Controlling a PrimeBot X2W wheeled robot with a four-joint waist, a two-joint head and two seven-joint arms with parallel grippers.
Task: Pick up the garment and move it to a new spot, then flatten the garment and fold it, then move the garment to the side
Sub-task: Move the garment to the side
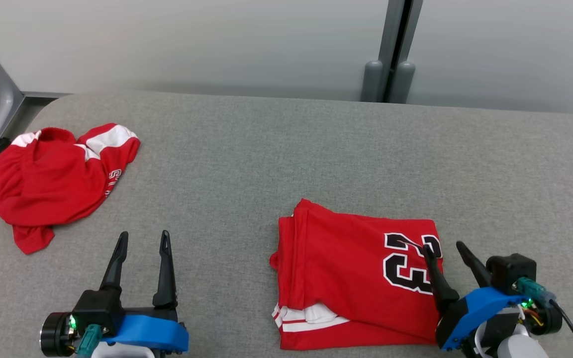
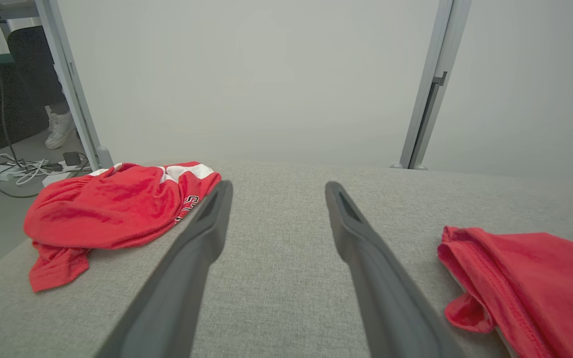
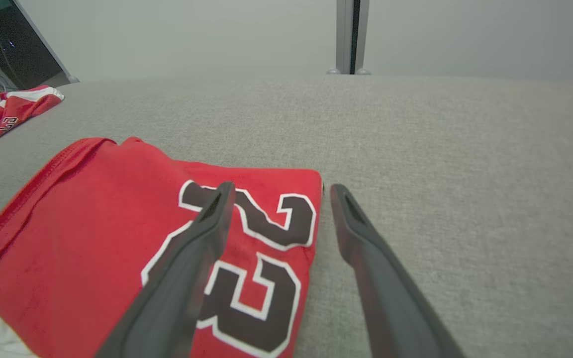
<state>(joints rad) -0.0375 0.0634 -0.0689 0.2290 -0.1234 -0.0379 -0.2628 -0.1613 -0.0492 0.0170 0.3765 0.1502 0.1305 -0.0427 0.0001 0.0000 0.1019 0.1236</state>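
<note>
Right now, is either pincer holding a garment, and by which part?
Nothing is held. The left pincer and right pincer both stand open; the right straddles the numbered edge of the folded jersey without closing on it.

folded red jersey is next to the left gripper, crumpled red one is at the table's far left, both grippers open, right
Not quite: the head view shows the folded red jersey next to the right gripper, not the left gripper. The crumpled red one is at the table's far left, and both grippers are open.
</note>
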